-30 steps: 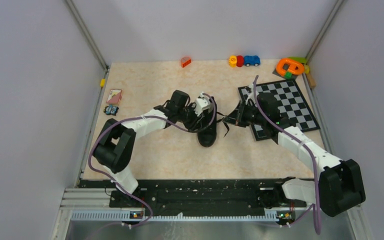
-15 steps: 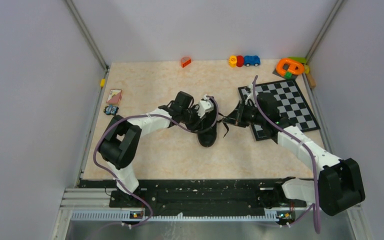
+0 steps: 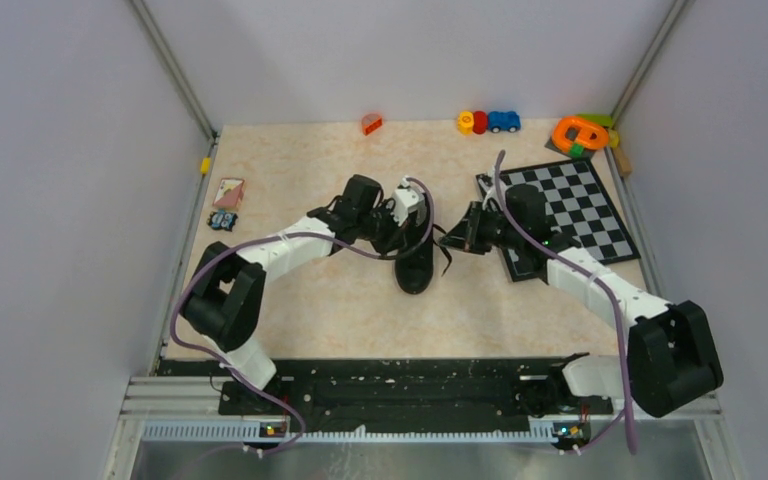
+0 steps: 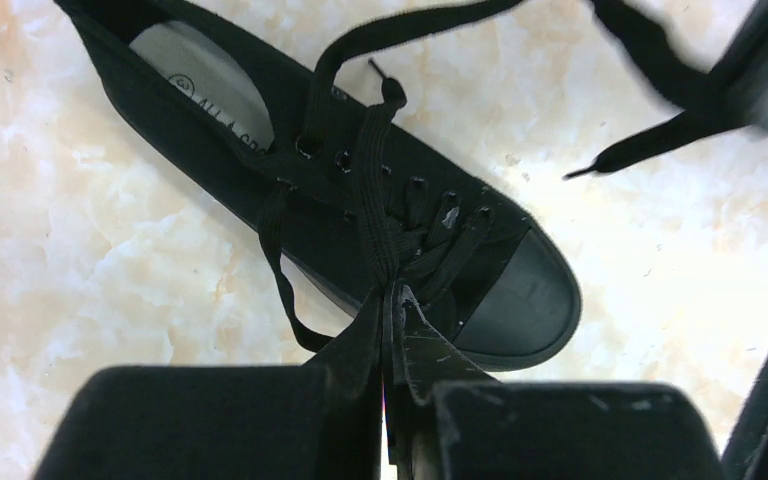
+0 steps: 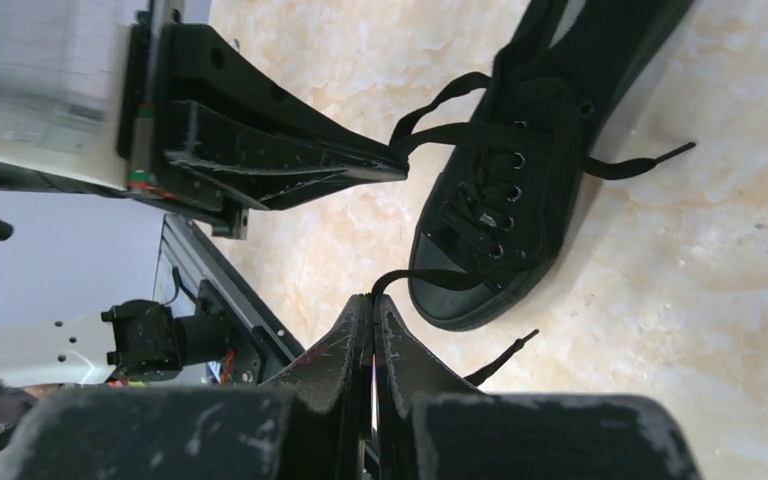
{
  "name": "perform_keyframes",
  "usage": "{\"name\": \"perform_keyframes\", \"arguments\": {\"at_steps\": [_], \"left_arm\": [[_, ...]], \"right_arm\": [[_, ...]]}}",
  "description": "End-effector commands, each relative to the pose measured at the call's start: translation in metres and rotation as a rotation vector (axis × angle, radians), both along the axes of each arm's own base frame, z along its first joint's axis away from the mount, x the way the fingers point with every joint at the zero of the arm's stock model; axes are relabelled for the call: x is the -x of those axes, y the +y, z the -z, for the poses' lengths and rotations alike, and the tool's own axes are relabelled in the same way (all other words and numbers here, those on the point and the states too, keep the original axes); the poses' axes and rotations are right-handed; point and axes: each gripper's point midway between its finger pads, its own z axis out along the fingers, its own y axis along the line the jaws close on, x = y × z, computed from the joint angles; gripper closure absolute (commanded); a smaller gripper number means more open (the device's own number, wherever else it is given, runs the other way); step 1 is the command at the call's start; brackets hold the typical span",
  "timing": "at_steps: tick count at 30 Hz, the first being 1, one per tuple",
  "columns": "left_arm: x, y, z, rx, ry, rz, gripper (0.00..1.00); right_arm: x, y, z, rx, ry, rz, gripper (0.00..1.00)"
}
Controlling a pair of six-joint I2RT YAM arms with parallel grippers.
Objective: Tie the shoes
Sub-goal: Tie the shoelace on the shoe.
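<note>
The left gripper [image 4: 392, 300] has its fingers pressed together on a black lace [image 4: 373, 190]. This lace runs from the fingertips up over the tongue of the sneaker [image 4: 505, 295]. The gripper sits just above the laced section, next to the toe cap.

The right gripper [image 5: 372, 300] is also pinched closed. It holds a second lace strand [image 5: 430, 277], which leaves the fingertips and crosses the front of the sneaker [image 5: 500, 200]. A loose lace end [image 5: 505, 352] hangs from this gripper, just beside the toe.

In the overhead view, the sneaker [image 3: 415, 265] rests on the marbled table [image 3: 300, 170] near its centre, with the toe toward the arm bases. The left gripper [image 3: 407, 215] is above its far half. The right gripper [image 3: 452, 238] is just beside its right flank.

A chessboard [image 3: 570, 205] lies to the right of the sneaker, under the right arm. Small toys [image 3: 488, 122] line the far edge.
</note>
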Motion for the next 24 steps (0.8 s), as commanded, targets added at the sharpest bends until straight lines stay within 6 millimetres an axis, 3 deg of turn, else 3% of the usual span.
{"name": "perform_keyframes", "arguments": {"at_steps": [1,12,24], "left_arm": [[-0.005,-0.017,-0.048,0.129,-0.034,-0.025,1.0],[-0.011,-0.027,-0.053,0.188,0.071,-0.114,1.0],[-0.004,-0.034,-0.059,0.231,0.127,-0.104,0.98]], "right_arm": [[-0.007,0.025,-0.011,-0.047,-0.064,-0.057,1.0],[-0.032,0.044,0.031,-0.08,-0.046,0.013,1.0],[-0.058,0.059,0.049,-0.174,-0.048,0.078,1.0]]}}
